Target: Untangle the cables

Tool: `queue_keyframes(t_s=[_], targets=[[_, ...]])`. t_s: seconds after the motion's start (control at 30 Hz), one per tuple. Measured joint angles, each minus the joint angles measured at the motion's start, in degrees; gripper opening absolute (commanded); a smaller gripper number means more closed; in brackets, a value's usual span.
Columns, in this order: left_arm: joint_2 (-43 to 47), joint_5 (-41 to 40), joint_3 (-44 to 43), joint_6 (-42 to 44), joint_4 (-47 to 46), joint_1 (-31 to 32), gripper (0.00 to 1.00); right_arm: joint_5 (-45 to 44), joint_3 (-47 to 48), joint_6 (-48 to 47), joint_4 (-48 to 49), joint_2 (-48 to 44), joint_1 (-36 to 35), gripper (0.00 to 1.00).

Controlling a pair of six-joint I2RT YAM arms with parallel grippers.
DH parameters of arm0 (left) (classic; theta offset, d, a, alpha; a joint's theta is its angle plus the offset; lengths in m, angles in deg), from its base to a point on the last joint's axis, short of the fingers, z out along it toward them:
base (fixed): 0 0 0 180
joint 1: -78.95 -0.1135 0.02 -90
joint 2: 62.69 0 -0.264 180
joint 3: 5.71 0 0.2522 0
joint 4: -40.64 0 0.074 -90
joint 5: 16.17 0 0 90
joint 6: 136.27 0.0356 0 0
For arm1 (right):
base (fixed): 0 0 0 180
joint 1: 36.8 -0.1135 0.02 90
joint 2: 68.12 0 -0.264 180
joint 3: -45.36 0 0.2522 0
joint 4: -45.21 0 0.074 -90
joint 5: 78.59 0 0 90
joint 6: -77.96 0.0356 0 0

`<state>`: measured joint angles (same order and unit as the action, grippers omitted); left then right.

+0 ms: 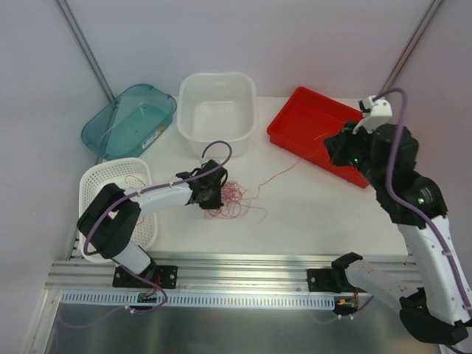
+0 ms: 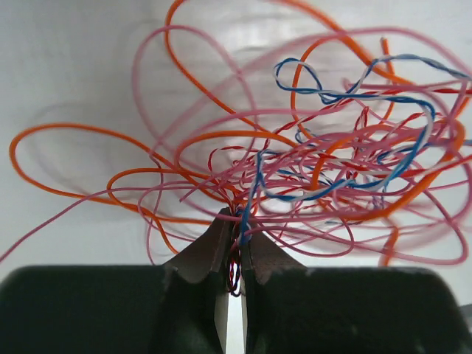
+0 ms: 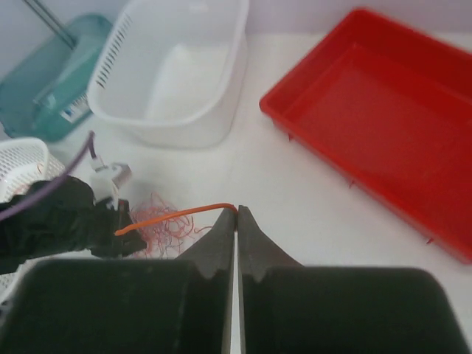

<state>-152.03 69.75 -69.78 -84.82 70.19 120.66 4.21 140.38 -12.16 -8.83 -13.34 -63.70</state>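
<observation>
The cables point(image 1: 234, 198) are a fist-sized tangle of thin red, pink, orange and blue-white wires on the white table near the middle. My left gripper point(image 1: 214, 195) sits at the tangle's left side. In the left wrist view it point(image 2: 236, 221) is shut on a few strands of the tangle point(image 2: 317, 169). My right gripper point(image 1: 339, 147) hovers over the red tray's left part. In the right wrist view it point(image 3: 237, 210) is shut on one orange wire point(image 3: 177, 215) that curves off to the left. The tangle also shows there point(image 3: 166, 225), far below.
A white tub point(image 1: 217, 76) stands at the back centre. A red tray point(image 1: 310, 122) lies at the back right and a teal bin point(image 1: 129, 118) at the back left. A white basket point(image 1: 96, 173) with a few wire loops stands at the left. One thin wire point(image 1: 280, 173) trails from the tangle toward the tray.
</observation>
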Motion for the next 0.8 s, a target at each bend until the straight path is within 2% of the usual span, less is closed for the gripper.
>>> queue_keyframes(t_s=[0.17,0.4,0.5,0.6,0.8], targets=[[2.4,-1.6,2.5,0.2,4.5,-1.7,0.06,-1.0,7.7,-1.4,-0.6,-3.7,0.2,0.01],[8.5,-2.6,2.5,0.2,4.9,-1.7,0.08,1.3,8.8,-1.2,-2.5,-3.3,0.2,0.01],[8.5,-2.7,2.8,0.2,4.9,-1.7,0.09,2.6,9.7,-1.2,-3.7,-2.6,0.3,0.01],[7.6,-2.7,3.5,0.0,5.1,-2.2,0.09,3.0,14.7,-1.7,-5.2,-1.5,0.3,0.01],[4.3,-2.6,5.6,-1.6,5.2,-5.4,0.11,-1.0,24.2,-3.3,-4.3,-3.2,0.3,0.01]])
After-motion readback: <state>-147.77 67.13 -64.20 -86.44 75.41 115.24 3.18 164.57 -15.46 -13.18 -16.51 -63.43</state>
